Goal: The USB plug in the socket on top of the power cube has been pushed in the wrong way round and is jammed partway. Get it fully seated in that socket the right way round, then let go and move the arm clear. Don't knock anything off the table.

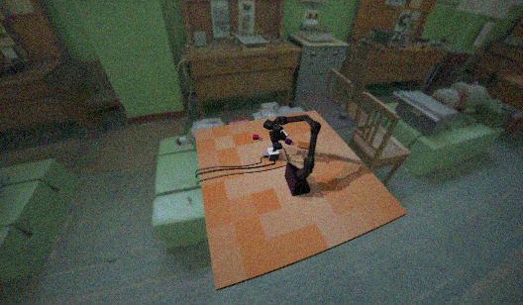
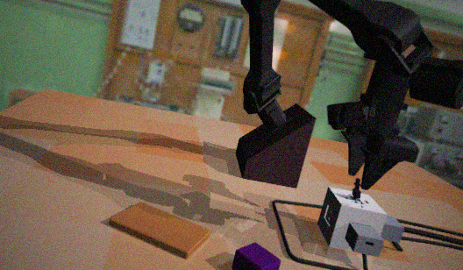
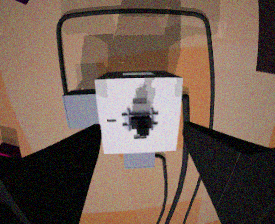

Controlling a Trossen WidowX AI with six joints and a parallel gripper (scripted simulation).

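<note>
The power cube (image 1: 272, 151) (image 2: 344, 219) (image 3: 110, 100) is white with a dark side and stands on the table. A small black USB plug (image 2: 357, 188) (image 3: 140, 124) stands upright out of its top face, near the middle; which way round it is cannot be told. My gripper (image 2: 359, 181) (image 3: 142, 129) points down over the cube. It is open, with one finger on each side of the plug and none seen touching it. How far the plug sits in the socket is too small to tell.
Grey-blue connectors (image 2: 367, 241) (image 3: 80, 110) sit on the cube's sides. A black cable (image 2: 281, 230) (image 3: 60, 55) loops around it. A brown slab (image 2: 160, 228), a purple block (image 2: 256, 258) and a magenta block (image 1: 256, 137) (image 3: 8, 150) lie on the table. The arm's base (image 1: 297, 181) (image 2: 281, 156) stands nearby.
</note>
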